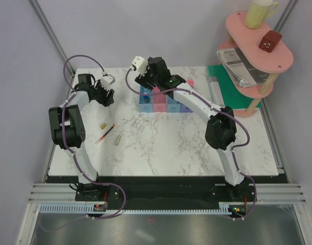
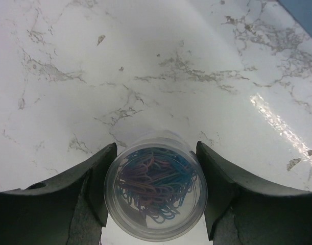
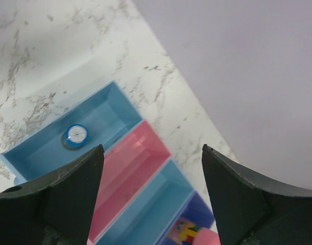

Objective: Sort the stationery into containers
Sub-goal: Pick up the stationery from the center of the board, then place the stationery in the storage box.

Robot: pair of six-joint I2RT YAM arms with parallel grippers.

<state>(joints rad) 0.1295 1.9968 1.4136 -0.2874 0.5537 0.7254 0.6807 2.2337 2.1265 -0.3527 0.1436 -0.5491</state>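
1. The tabletop (image 2: 145, 61) is white and marble-patterned, smooth and glossy, with a bright streak of glare.
2. The tub (image 2: 157, 230) is clear, shiny plastic. The paper clips (image 2: 148, 178) inside look colour-coated.
3. The bins (image 3: 130, 153) are smooth plastic with a soft sheen.
4. The right gripper (image 3: 151, 153) has matt black, faintly grainy fingers (image 3: 64, 194).
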